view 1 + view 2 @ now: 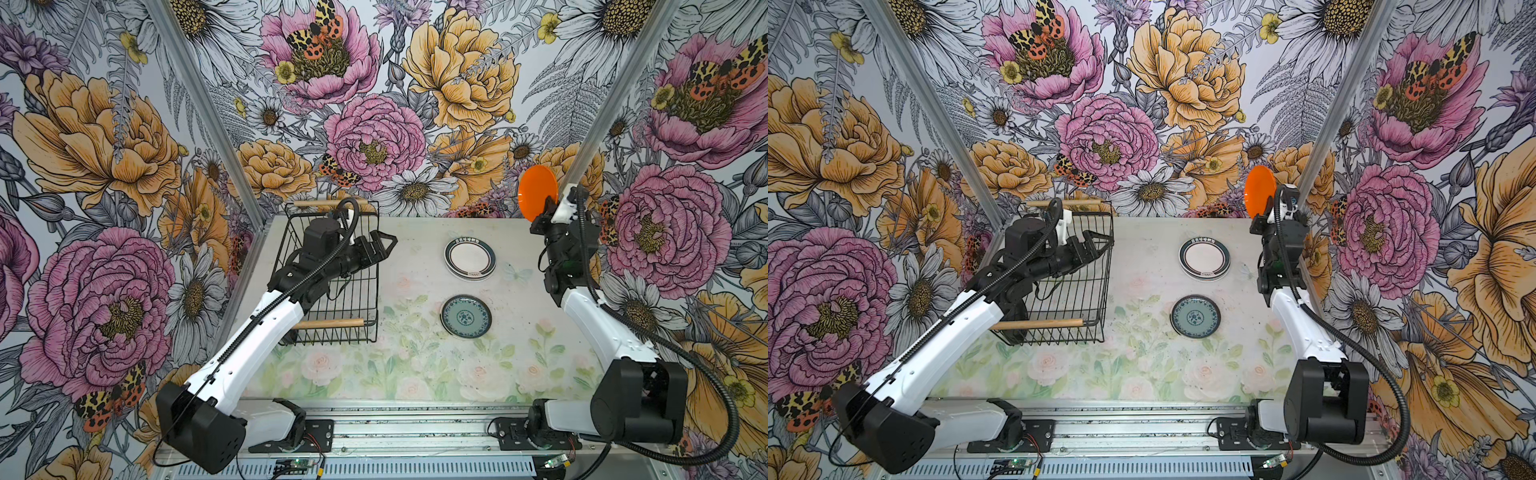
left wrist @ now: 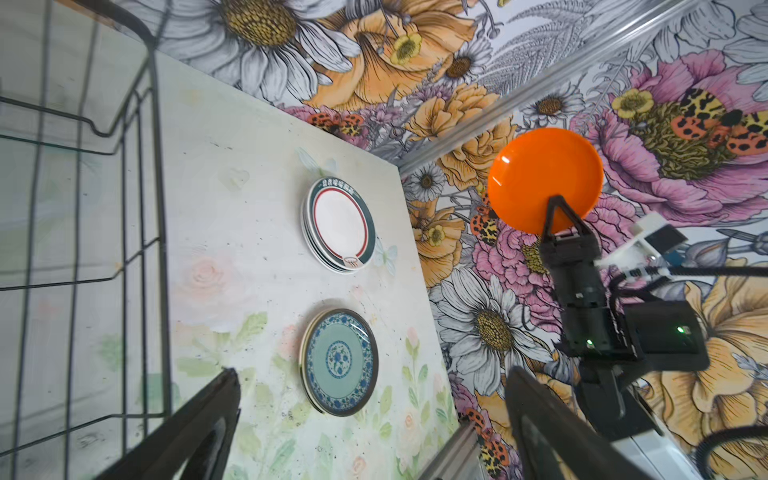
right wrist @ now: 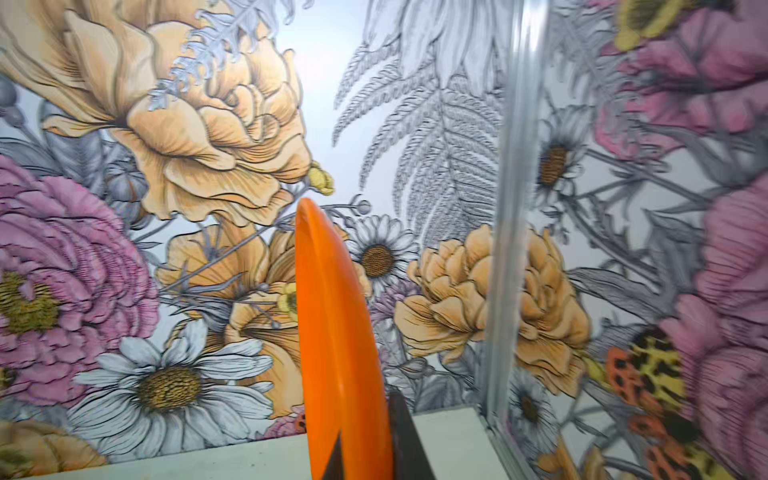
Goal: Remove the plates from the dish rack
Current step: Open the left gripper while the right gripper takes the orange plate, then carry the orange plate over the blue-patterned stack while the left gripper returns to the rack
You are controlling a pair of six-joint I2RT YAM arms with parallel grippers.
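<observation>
The rack [image 1: 358, 316] [image 1: 1096, 291] [image 2: 153, 208] stands on the left of the table [image 1: 415, 249] [image 1: 1142, 249], its long sides running near to far. The left gripper [image 1: 384, 248] [image 1: 1102, 248] [image 2: 372, 374] hangs over the rack's right wall, toward the far end, pointing right, with its jaws spread wide and nothing between them. The left arm [image 1: 266, 332] covers much of the rack in both top views, so I cannot tell what lies under it. The right gripper [image 1: 546, 208] [image 1: 1264, 216] [image 2: 559, 203] [image 3: 365, 432] is raised above the far right corner of the table and is clamped on the lower rim of the orange plate [image 1: 536, 187] [image 1: 1258, 187] [image 2: 544, 174] [image 3: 336, 332]. That plate stands on edge in the air, clear of the table, its face turned to the left and the flowered wall [image 3: 208, 145] behind it. Right of the rack and well apart from it, the white plates [image 1: 469, 259] [image 1: 1204, 259] [image 2: 338, 224] with dark rims lie flat in a small stack on the far part of the table. The teal plate [image 1: 466, 316] [image 1: 1195, 316] [image 2: 338, 361] lies flat just nearer than the stack, apart from it.
</observation>
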